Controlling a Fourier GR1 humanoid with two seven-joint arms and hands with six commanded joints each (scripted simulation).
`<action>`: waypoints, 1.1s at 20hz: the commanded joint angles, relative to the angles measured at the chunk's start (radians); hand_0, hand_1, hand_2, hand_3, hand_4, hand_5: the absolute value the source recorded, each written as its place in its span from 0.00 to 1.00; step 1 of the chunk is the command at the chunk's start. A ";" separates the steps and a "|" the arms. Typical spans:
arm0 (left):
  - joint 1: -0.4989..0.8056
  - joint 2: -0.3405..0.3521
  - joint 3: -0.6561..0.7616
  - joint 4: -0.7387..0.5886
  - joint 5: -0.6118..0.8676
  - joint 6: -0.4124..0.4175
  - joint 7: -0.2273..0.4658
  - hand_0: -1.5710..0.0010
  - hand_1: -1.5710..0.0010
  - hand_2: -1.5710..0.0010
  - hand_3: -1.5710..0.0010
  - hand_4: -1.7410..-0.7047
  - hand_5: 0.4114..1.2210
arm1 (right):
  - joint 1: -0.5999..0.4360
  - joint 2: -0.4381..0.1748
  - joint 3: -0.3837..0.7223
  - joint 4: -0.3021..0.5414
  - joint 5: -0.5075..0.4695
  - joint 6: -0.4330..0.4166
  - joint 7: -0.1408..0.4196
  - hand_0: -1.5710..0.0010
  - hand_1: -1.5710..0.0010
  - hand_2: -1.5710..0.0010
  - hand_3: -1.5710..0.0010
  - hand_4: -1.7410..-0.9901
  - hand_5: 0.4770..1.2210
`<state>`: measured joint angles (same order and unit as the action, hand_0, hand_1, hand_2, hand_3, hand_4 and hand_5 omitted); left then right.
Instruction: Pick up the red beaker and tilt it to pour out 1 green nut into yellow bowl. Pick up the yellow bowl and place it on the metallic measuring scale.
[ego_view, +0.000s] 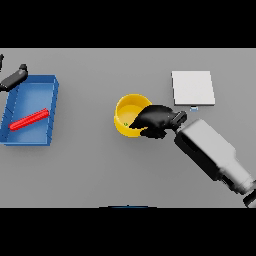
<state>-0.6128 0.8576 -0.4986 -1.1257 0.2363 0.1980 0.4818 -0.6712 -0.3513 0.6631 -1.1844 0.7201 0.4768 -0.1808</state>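
One grey table carries, in descending size, a blue rectangular plastic tray holding a long red cylindrical beaker, a flat metallic square measuring scale, and a round yellow bowl containing a small green nut. Risk: the grip sits on one rim only, so the bowl could tip and spill during the lift. The right hand reaches in from the right, fingers curled over the bowl's near rim. The left hand rests beside the tray's far corner; its fingers cannot be told.
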 joint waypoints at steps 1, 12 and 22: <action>0.008 0.000 -0.005 -0.012 -0.002 0.004 0.001 1.00 1.00 1.00 1.00 0.92 0.39 | -0.004 -0.010 -0.010 -0.022 -0.014 0.012 0.002 0.04 0.05 0.05 0.17 0.05 0.98; 0.007 0.003 0.005 0.000 -0.003 0.006 -0.029 1.00 1.00 1.00 1.00 0.91 0.41 | -0.048 -0.124 -0.084 -0.096 -0.095 0.079 0.059 0.00 0.01 0.00 0.18 0.02 1.00; -0.010 0.013 0.016 0.009 0.006 -0.009 -0.009 1.00 1.00 1.00 1.00 0.91 0.42 | -0.131 -0.221 -0.138 0.067 -0.072 -0.014 0.066 0.01 0.00 0.00 0.12 0.02 1.00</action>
<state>-0.6224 0.8711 -0.4824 -1.1165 0.2419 0.1892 0.4731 -0.8016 -0.5730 0.5252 -1.1174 0.6486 0.4632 -0.1093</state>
